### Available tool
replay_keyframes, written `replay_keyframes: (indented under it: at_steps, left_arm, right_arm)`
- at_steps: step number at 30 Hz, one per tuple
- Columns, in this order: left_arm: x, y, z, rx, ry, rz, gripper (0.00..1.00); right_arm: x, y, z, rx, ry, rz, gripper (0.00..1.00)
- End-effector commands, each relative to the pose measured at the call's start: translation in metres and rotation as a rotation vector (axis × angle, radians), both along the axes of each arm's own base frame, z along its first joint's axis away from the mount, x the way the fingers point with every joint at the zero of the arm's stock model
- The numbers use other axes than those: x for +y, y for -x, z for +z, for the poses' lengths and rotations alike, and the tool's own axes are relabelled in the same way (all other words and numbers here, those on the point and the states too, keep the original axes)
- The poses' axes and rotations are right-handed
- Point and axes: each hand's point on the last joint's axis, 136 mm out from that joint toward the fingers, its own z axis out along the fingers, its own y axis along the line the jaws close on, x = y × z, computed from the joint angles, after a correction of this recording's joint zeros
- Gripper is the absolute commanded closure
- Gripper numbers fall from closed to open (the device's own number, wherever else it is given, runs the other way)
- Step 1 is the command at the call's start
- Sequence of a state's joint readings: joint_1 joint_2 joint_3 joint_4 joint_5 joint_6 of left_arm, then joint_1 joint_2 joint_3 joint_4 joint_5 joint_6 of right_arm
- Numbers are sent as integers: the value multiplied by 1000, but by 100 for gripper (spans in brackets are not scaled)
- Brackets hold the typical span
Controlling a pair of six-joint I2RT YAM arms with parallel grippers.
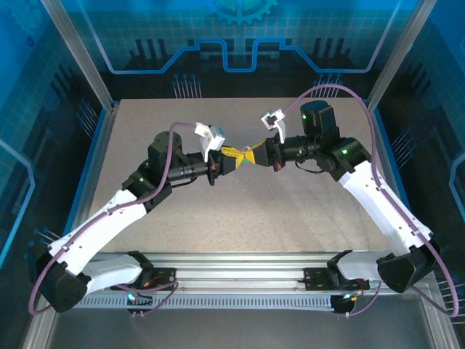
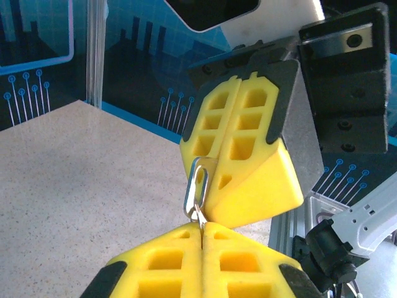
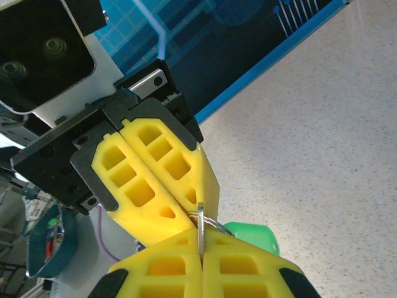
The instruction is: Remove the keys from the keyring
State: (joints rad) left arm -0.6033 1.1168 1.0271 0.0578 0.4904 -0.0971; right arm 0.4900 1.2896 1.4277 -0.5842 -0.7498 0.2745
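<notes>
The speckled beige table sits inside a blue-edged frame.

speckled table, blue circuit-patterned walls

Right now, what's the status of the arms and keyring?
Left end effector shut on keyring. Right end effector shut on it too, tip to tip above table. Green piece beside ring. No obstruction seen.

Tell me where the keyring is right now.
The keyring is in mid-air over the middle of the table. It is pinched between the left gripper on its left and the right gripper on its right, which meet tip to tip.
</notes>
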Motion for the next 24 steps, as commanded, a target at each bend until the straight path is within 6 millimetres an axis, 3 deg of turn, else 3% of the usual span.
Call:
replay_keyframes:
  at_steps: [1, 14, 24]
  left_arm:
    - [7, 8, 23, -121, 50, 10, 100]
    - [16, 19, 36, -268, 103, 45, 100]
    - [14, 16, -17, -147, 67, 56, 98]
  right_arm:
    - [3, 0, 2, 33, -46, 24, 100]
    - [12, 1, -4, 156, -108, 86, 100]
    - [2, -3, 15, 88, -107, 58, 100]
